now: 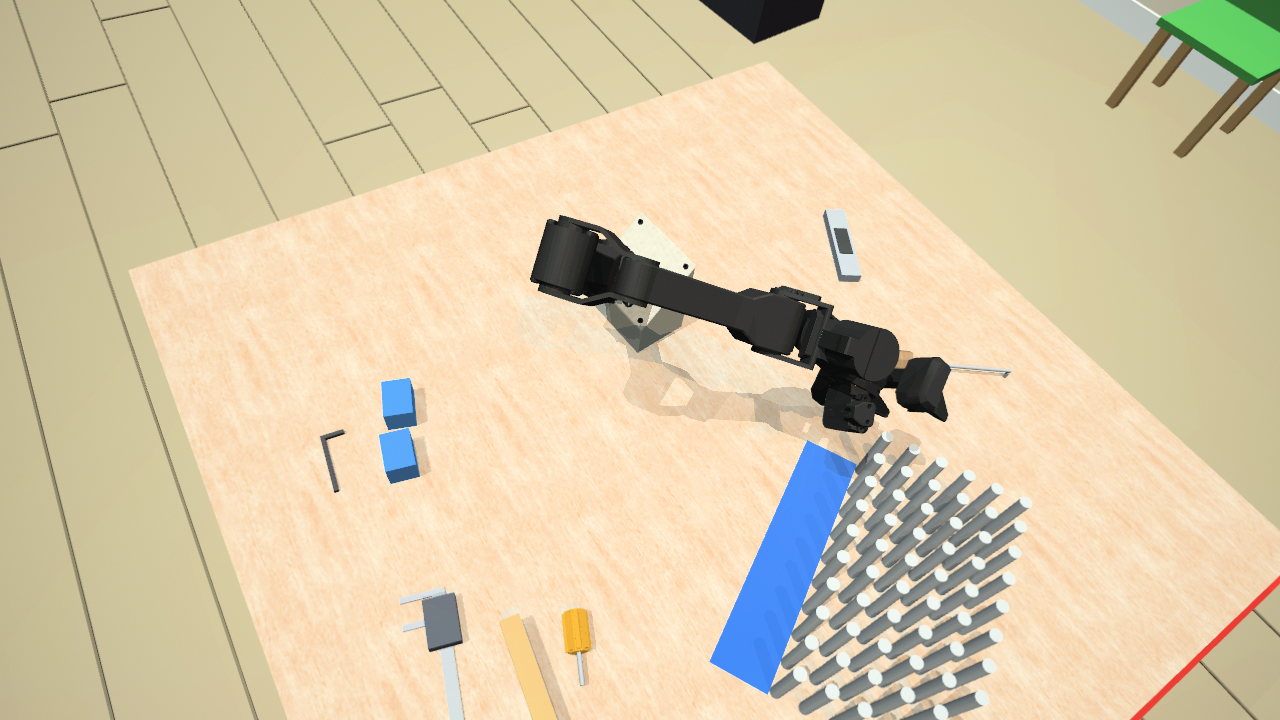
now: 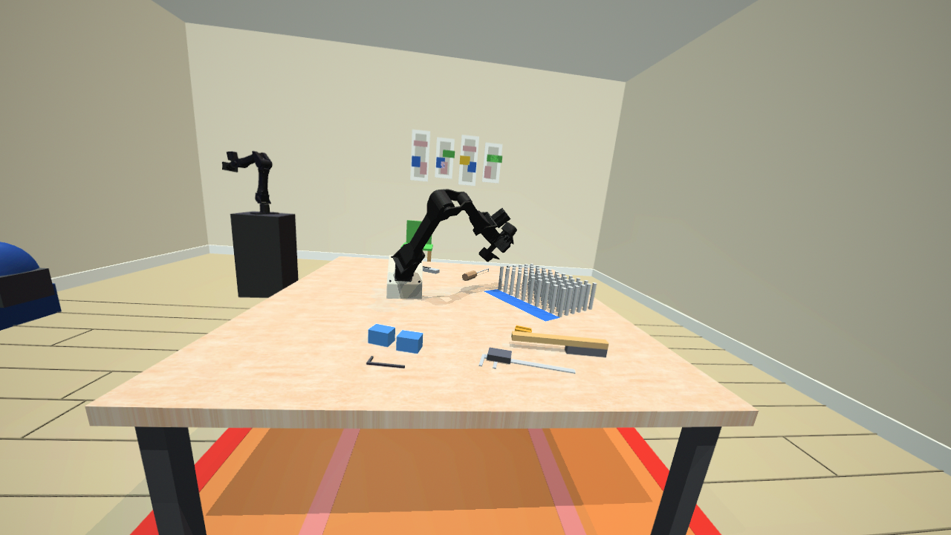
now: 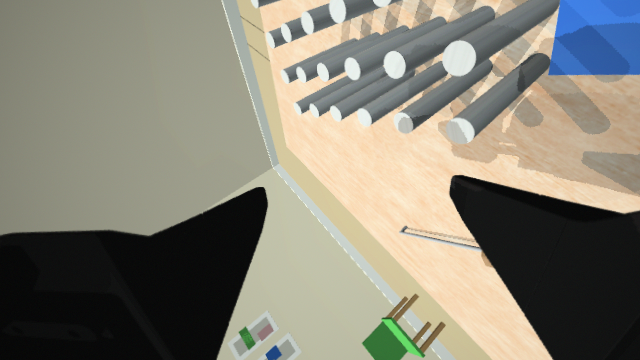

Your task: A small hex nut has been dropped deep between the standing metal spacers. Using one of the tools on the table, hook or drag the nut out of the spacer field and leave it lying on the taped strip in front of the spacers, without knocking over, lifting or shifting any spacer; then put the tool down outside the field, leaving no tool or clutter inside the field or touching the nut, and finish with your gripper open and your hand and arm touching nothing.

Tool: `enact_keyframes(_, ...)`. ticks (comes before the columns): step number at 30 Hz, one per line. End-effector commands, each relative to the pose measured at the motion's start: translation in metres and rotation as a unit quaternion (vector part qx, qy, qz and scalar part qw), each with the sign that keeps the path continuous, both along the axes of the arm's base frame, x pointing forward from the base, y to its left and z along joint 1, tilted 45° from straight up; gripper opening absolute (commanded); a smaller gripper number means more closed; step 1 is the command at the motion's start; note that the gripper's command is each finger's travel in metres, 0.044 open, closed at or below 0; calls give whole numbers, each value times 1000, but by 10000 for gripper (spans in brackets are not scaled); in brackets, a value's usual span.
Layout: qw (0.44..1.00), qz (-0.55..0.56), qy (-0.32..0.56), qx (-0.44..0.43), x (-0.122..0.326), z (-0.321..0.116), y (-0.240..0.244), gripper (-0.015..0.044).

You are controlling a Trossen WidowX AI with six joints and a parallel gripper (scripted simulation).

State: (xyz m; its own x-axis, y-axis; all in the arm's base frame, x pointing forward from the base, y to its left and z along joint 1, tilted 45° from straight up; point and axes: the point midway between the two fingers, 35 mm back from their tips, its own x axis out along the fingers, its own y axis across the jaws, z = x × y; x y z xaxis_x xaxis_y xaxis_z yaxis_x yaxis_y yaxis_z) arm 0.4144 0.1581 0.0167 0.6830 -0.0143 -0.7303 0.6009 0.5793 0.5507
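My gripper (image 1: 914, 417) (image 2: 503, 252) (image 3: 356, 190) is open and empty, raised above the table just beyond the spacers' near corner. The hook tool (image 1: 980, 368) (image 2: 469, 275) (image 3: 440, 240) lies on the table, its wooden handle mostly hidden under the hand in the top view and behind a finger in the wrist view; its thin rod ends in a small hook. The metal spacers (image 1: 911, 560) (image 2: 571, 299) (image 3: 459, 58) stand upright in rows. The blue taped strip (image 1: 778, 573) (image 2: 521, 305) (image 3: 600, 20) runs along their front. I cannot make out the nut in any view.
A grey device (image 1: 834, 223) lies behind the hook tool. Two blue blocks (image 1: 398, 398) (image 1: 399, 452) and a black hex key (image 1: 330, 461) (image 2: 385, 364) lie across the table. A caliper (image 1: 441, 620) (image 2: 498, 356), a long yellow-topped bar (image 1: 528, 662) (image 2: 558, 339) and an orange screwdriver (image 1: 577, 631) lie away from the strip.
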Motion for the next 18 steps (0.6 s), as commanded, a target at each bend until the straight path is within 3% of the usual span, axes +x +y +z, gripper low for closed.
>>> enact_keyframes(1,982,-149,66,97,-29,-50,45,440)
enact_keyframes(18,883,-422,91,184,-95,-124,93,440)
